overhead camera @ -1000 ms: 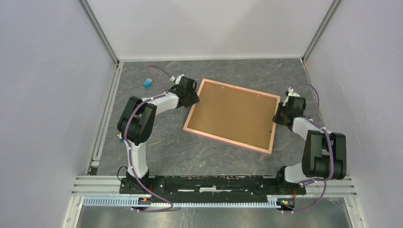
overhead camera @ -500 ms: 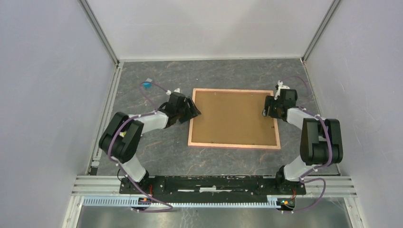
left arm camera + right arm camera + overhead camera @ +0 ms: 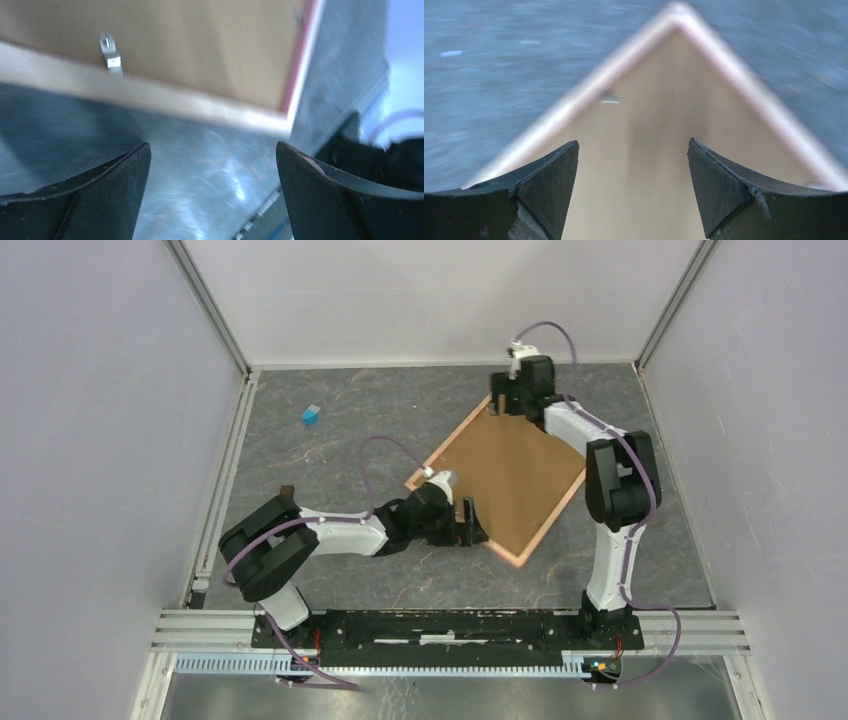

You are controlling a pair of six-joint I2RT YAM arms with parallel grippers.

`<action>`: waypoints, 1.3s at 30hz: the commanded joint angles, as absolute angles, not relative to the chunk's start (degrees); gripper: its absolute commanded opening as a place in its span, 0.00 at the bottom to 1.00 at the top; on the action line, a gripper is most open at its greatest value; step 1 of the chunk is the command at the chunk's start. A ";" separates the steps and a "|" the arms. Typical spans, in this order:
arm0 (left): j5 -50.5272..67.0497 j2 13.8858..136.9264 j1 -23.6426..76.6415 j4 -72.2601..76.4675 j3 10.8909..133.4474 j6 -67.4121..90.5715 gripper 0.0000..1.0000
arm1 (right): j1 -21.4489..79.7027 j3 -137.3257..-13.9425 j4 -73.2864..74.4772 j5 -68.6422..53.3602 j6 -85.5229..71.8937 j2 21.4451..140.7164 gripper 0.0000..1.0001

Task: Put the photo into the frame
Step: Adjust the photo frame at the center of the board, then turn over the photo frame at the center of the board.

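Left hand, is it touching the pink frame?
Cannot tell. In the left wrist view the open left hand sits near a blurred corner of the frame; the top view hides any gap.

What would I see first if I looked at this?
A big pink-rimmed frame lies brown back up, slanted across the middle of the table. The right gripper is open over its far corner, the left gripper open by its near edge. A tiny blue block sits far left.
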State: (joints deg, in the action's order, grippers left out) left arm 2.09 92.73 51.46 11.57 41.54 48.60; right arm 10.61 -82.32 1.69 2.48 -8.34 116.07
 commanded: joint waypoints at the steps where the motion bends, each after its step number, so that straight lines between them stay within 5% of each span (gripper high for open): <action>1: 14.46 92.78 55.55 24.12 43.47 48.41 1.00 | 19.54 -93.39 15.14 -6.87 -8.83 116.22 0.88; 6: 11.57 82.63 53.59 12.30 45.53 35.46 1.00 | 18.95 -95.87 25.95 1.53 -1.92 109.87 0.96; 12: -4.19 75.01 44.72 -2.94 50.55 35.16 1.00 | 15.02 -78.41 22.85 3.90 -3.67 93.08 0.97; 22: 4.78 80.82 39.77 -0.28 54.07 40.06 1.00 | -6.37 -48.68 13.87 5.06 -14.71 76.93 0.92; 30: 12.83 82.71 42.48 4.03 51.63 40.58 1.00 | -12.42 -36.90 6.44 4.53 -19.89 76.33 0.69; 39: 7.39 84.11 55.60 -3.12 56.84 22.85 1.00 | -12.45 -34.92 5.07 0.45 -19.40 78.07 0.25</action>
